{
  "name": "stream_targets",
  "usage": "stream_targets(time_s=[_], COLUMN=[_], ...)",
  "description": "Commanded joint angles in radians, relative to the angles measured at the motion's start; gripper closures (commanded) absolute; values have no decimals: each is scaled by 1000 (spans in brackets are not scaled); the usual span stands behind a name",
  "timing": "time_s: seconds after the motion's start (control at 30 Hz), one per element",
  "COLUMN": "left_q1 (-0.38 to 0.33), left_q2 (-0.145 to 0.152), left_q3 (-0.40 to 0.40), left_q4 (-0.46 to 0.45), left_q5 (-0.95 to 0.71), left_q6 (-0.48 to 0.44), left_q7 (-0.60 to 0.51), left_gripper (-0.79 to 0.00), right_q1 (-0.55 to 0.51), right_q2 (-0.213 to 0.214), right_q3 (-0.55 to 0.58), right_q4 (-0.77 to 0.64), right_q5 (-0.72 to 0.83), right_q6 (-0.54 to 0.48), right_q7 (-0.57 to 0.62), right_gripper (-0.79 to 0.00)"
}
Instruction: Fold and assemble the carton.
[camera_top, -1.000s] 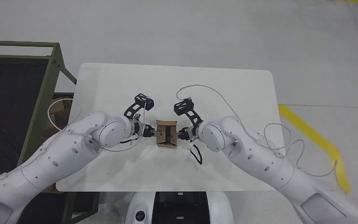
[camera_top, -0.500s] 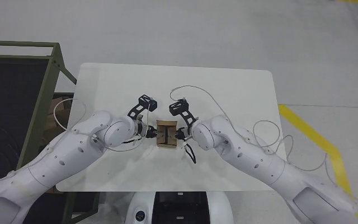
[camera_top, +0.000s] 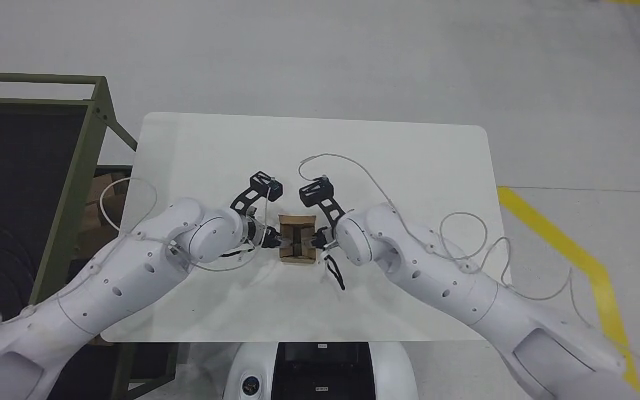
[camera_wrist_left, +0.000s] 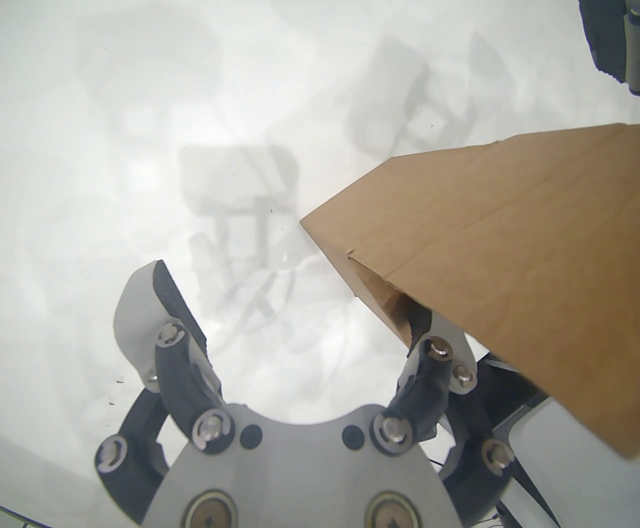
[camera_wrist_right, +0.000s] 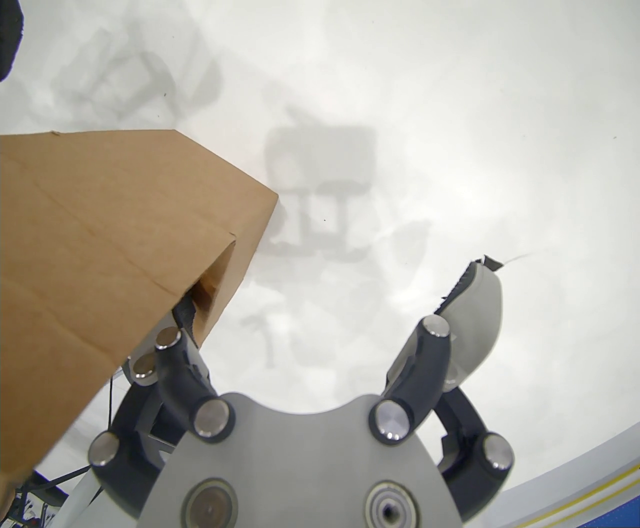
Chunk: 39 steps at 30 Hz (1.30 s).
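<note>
Carton sits between left claw and right claw, both spread.

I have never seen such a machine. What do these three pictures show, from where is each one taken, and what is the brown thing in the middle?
This is a two-armed robot working at a white table. The wide picture looks down from a camera mounted above the arms. The other two come from small cameras on the wrists, so each shows its own gripper close up: the left gripper and the right gripper. A gripper is a metal hand with two fingers. The brown thing is a small cardboard carton, which the robot should fold into shape. It is between the two grippers, near the middle of the table. Both grippers are open, so neither clamps it. Each has one finger tucked behind an edge of the carton, and the other finger is free.
</note>
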Motion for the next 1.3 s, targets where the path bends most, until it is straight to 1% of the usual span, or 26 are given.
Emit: stream_targets(time_s=[0.0, 0.63, 0.83, 1.07, 1.17, 1.27], left_q1=[6, 56, 75, 116, 146, 195], left_q2=[-1, -13, -13, 0, 13, 30], left_q3=[-6, -56, -85, -161, -216, -287], left_q4=[0, -13, -28, -55, -65, -78], left_q5=[4, 37, 45, 7, -7, -26], left_q6=[-4, -25, -35, -76, -85, -87], left_q7=[0, -21, -7, 20, 37, 62], left_gripper=[-785, -785, -785, -785, -785, -785], right_q1=[-1, -4, -31, -57, -61, -65], right_q2=[-4, -46, -47, -48, -52, -54], right_q3=[3, 16, 45, 62, 68, 76], right_q4=[4, 55, 31, 4, 5, 8], right_q5=[-5, -63, -81, -109, -119, -124], right_q6=[0, 4, 6, -2, -6, -12], right_q7=[3, 35, 5, 18, 24, 28], right_gripper=[-785, -785, -785, -785, -785, -785])
